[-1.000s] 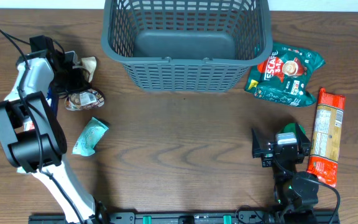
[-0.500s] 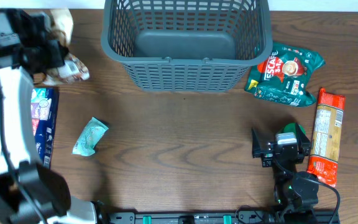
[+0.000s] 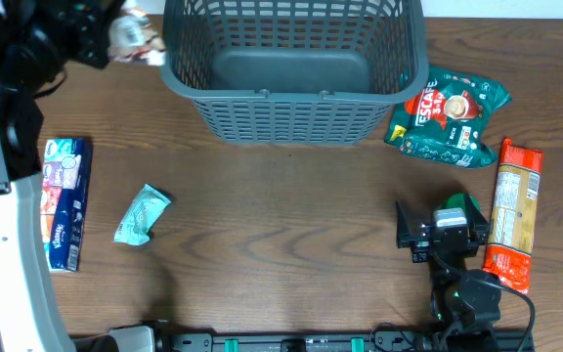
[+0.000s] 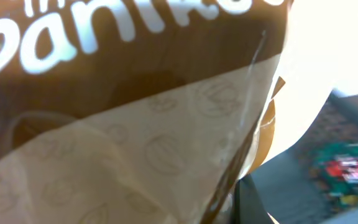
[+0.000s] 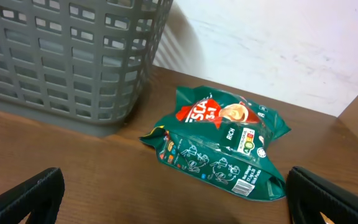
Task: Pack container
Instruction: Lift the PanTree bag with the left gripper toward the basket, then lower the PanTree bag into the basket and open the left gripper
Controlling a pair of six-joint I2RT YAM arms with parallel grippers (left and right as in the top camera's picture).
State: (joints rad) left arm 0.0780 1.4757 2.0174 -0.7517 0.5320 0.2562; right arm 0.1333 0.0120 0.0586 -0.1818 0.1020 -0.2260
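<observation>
The container (image 3: pixel 294 96) is a large dark grey slotted basket at the top middle of the table; it also shows in the right wrist view (image 5: pixel 67 56). My left gripper (image 3: pixel 106 39) is raised at the basket's left rim, shut on a brown and cream packet (image 3: pixel 135 37). That packet fills the left wrist view (image 4: pixel 123 124), hiding the fingers. My right gripper (image 3: pixel 438 233) rests low at the right, open and empty, facing a green coffee packet (image 5: pixel 219 149).
The green coffee packet (image 3: pixel 450 115) lies right of the basket. An orange pasta packet (image 3: pixel 512 213) lies at the far right. A blue tissue pack (image 3: pixel 64 200) and a small teal pouch (image 3: pixel 142 214) lie at the left.
My left gripper has lifted the brown packet off the table and carried it up and right to the basket's left rim. The blue tissue pack is now uncovered. The right arm has not moved.
</observation>
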